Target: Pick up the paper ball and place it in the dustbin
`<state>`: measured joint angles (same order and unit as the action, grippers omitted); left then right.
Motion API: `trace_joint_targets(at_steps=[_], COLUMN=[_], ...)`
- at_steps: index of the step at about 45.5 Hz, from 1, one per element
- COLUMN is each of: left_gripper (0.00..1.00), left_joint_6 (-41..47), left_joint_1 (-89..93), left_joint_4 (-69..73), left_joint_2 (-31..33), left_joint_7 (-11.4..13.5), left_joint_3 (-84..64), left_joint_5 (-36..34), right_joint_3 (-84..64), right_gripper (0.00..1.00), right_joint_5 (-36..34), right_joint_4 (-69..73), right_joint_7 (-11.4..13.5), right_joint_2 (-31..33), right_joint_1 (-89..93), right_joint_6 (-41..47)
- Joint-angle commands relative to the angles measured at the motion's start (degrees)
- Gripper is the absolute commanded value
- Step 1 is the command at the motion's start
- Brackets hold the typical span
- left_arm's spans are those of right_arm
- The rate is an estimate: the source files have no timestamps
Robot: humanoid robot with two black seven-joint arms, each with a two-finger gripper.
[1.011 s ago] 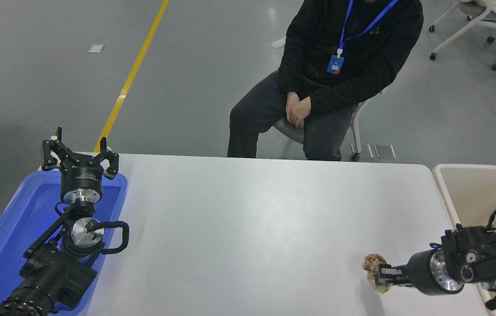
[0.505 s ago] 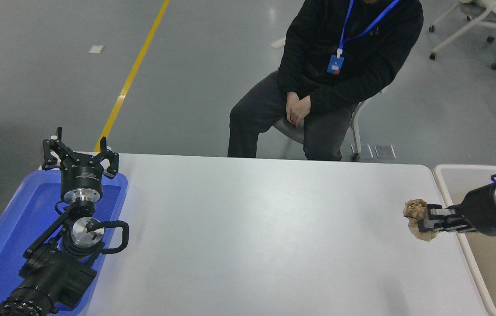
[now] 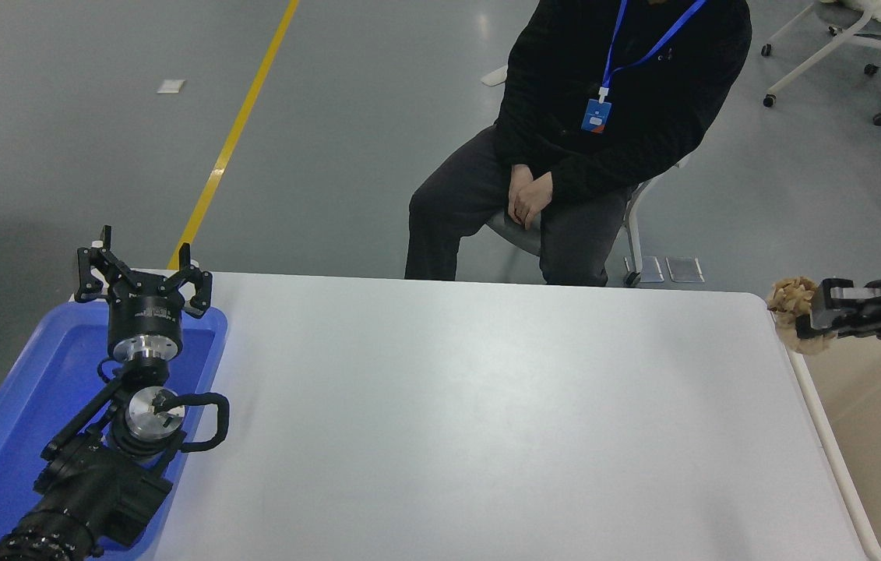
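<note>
1. The right gripper (image 3: 805, 315) reaches in from the right edge, its black fingers clamped on the paper ball (image 3: 789, 298), which juts out beyond the fingertips.
2. Directly under and behind that gripper is the beige dustbin (image 3: 810, 389); the ball hangs above the bin's far-left corner, off the white table (image 3: 448, 405).
3. Well away to the gripper's left, across the whole table, the left gripper (image 3: 142, 274) is parked with fingers spread above the far end of a blue tray (image 3: 12, 436).
4. Beyond the table's far edge, a person (image 3: 565, 148) in dark clothes sits on a chair, hands clasped.
</note>
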<state>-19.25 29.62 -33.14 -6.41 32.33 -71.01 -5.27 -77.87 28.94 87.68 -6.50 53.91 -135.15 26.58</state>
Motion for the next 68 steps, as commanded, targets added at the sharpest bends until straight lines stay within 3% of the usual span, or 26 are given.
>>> trace_joint_targets(at_steps=[1, 9, 13, 17, 23, 32, 41, 55, 68], left_gripper=[0.99, 0.99, 0.99, 0.99, 0.99, 0.99, 0.99, 0.99, 0.99], left_joint_6=[0.00, 0.00, 0.00, 0.00, 0.00, 0.00, 0.00, 0.00, 0.00], left_joint_1=[0.09, 0.00, 0.09, 0.09, 0.09, 0.09, 0.09, 0.09, 0.09], left_joint_4=[0.00, 0.00, 0.00, 0.00, 0.00, 0.00, 0.00, 0.00, 0.00], left_joint_2=[0.00, 0.00, 0.00, 0.00, 0.00, 0.00, 0.00, 0.00, 0.00], left_joint_7=[0.01, 0.01, 0.01, 0.01, 0.01, 0.01, 0.01, 0.01, 0.01], left_joint_3=[0.00, 0.00, 0.00, 0.00, 0.00, 0.00, 0.00, 0.00, 0.00], left_joint_5=[0.00, 0.00, 0.00, 0.00, 0.08, 0.00, 0.08, 0.00, 0.08], right_joint_3=[-0.27, 1.04, 4.03, 8.33, 12.64, 20.55, 35.48, 58.87, 67.84], right_gripper=[0.00, 0.00, 0.00, 0.00, 0.00, 0.00, 0.00, 0.00, 0.00], right_joint_5=[-7.04, -13.38, -13.82, -15.13, -26.98, -37.28, -43.88, -43.53, -43.53], right_joint_4=[-11.56, -17.19, -17.02, -17.02, -17.63, -20.88, -33.35, -57.34, -79.15], right_joint_7=[1.14, 2.28, 2.37, 2.28, 2.11, 2.02, 2.11, 2.28, 2.28], right_joint_2=[8.57, 15.68, 22.28, 24.22, 23.44, 17.90, 9.29, -7.58, -24.11], right_joint_1=[-1.78, 0.41, 2.96, 7.78, 17.10, 31.95, 53.74, 81.26, 92.08], right_joint_6=[-1.88, -9.87, -13.74, -18.92, -27.09, -35.54, -37.57, -36.51, -34.23])
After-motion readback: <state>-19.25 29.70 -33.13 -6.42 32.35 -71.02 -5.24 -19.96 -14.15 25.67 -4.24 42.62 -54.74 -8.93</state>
